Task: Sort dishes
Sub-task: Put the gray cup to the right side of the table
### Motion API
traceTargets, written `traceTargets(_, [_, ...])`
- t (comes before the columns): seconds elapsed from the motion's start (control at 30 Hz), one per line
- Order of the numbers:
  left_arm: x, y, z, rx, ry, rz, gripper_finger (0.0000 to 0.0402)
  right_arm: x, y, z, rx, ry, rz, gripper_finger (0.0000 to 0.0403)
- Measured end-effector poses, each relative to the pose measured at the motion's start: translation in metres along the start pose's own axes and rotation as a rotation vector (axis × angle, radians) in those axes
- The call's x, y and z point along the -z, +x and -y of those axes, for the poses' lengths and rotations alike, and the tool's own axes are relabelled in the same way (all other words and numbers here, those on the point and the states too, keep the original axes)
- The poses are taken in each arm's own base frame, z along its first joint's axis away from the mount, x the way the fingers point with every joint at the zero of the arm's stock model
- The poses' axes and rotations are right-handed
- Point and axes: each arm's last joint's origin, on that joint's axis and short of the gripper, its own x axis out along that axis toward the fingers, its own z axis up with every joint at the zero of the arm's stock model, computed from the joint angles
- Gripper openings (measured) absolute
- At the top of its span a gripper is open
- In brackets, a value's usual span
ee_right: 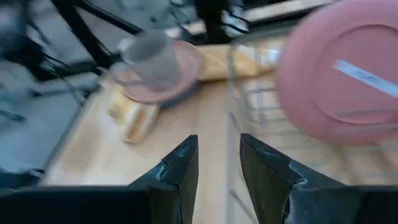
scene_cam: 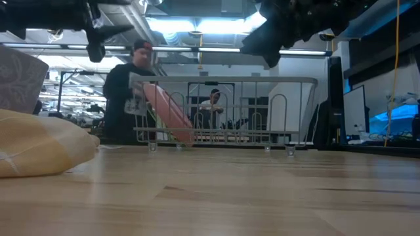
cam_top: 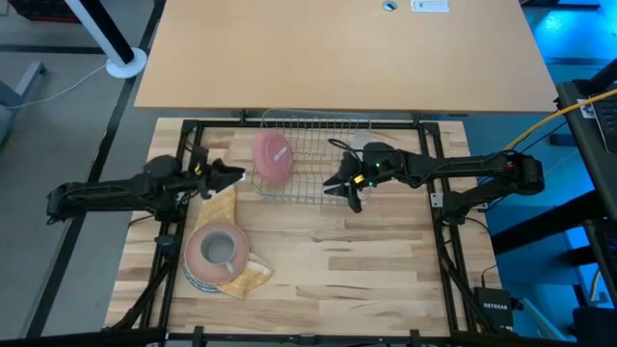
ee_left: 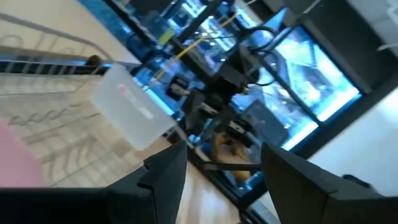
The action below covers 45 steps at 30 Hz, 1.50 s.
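1 pink plate (cam_top: 273, 157) stands on edge in the left end of the rack (cam_top: 318, 159), leaning, its face toward the right. On the cloth (cam_top: 236, 275) at near left, the mug (cam_top: 221, 249) sits upright on stacked plates (cam_top: 198, 265). Left pincer (cam_top: 234, 174) hovers half open, empty, beside the rack's left end; right pincer (cam_top: 344, 193) hovers partly parted, empty, above the rack's near right rim.

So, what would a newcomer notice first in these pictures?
Probably the pink plate standing tilted on edge at the left end of the silver wire rack. Next, the stack of dishes with a grey mug on top, resting on the yellow cloth at front left. Both tools hang above the table with nothing in them.
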Motion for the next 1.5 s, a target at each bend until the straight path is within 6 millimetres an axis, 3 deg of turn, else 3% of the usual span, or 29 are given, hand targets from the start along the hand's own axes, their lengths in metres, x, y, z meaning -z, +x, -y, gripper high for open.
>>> traceTargets(0.1, [-0.001,-0.004,0.005,0.037,0.034,0.010,0.0194,-0.005,0.003,-0.012,-0.081,0.037,0.047,0.0122])
traceTargets(0.27, [-0.003,-0.008,0.007,0.053,0.095,0.030,0.0193,-0.011,0.018,-0.050,-0.210,-0.046,0.181,0.0122])
traceTargets(0.47, [-0.002,-0.008,0.006,0.048,0.101,0.027,0.0193,-0.002,0.047,-0.094,-0.238,-0.087,0.317,0.0122])
traceTargets(0.67, [-0.002,-0.008,0.006,0.048,0.130,0.028,0.0193,0.011,0.096,-0.123,-0.152,-0.049,0.294,0.0122])
traceTargets(0.83, [-0.003,-0.008,0.006,0.048,0.133,0.029,0.0193,0.014,0.148,-0.147,-0.189,-0.042,0.266,0.0122])
traceTargets(1.0, [-0.003,-0.008,0.006,0.049,0.132,0.030,0.0193,0.012,0.193,-0.161,-0.164,-0.018,0.263,0.0122])
traceTargets(1.17, [-0.002,-0.008,0.007,0.054,0.131,0.024,0.0193,0.019,0.225,-0.169,0.039,0.053,0.247,0.0122])
traceTargets(1.5, [-0.002,-0.008,0.007,0.055,0.153,0.023,0.0193,0.028,0.253,-0.191,0.204,0.153,0.332,0.0122])
